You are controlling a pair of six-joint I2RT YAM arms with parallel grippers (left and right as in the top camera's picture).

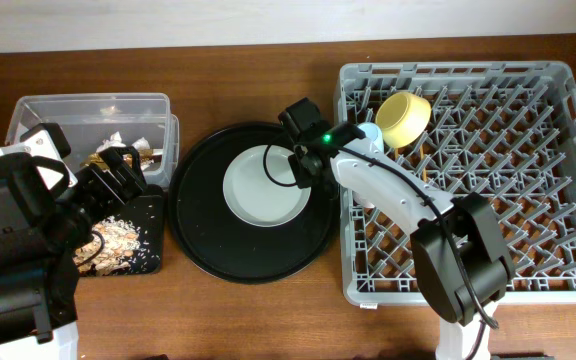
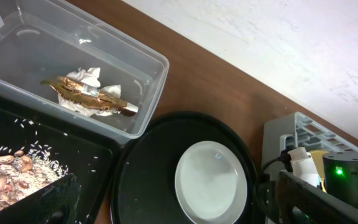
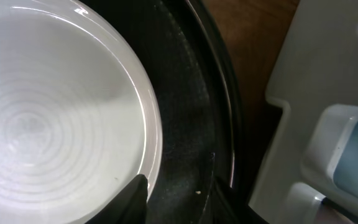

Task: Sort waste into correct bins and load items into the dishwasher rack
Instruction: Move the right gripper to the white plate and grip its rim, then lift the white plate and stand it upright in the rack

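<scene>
Room first: the rack (image 1: 528, 200) fills the right side of the surface (image 1: 268, 70) and its left wall sits just beside the round tray (image 1: 208, 230), so there's hardly any gap there. On the left, the tub (image 1: 88, 105) is on the far side and the black tray (image 1: 148, 260) on the near side, touching or close to it. Only a thin strip of bare wood separates them from the round tray. The far edge of the surface is the open bit.

The right end effector (image 1: 301, 165) is over the plate's right rim. The wrist view shows two dark fingers apart, one right at that rim and one over the round tray, so it's open and has no grip. The left end effector (image 1: 120, 172) hangs over the spot where the tub meets the black tray. I can't tell its opening, and I see nothing in it.

The plate (image 1: 263, 190) is pale, round and looks clean, with faint rings. It lies flat, a little far of centre in the round tray. The tissue (image 2: 89, 78) and wrapper (image 2: 92, 93) are together in the tub, and the scraps (image 2: 11, 171) are piled in the black tray. The yellow bowl (image 1: 405, 118) is tipped on its side in the rack's far-left part, with a blue cup (image 1: 369, 133) just left of it.
</scene>
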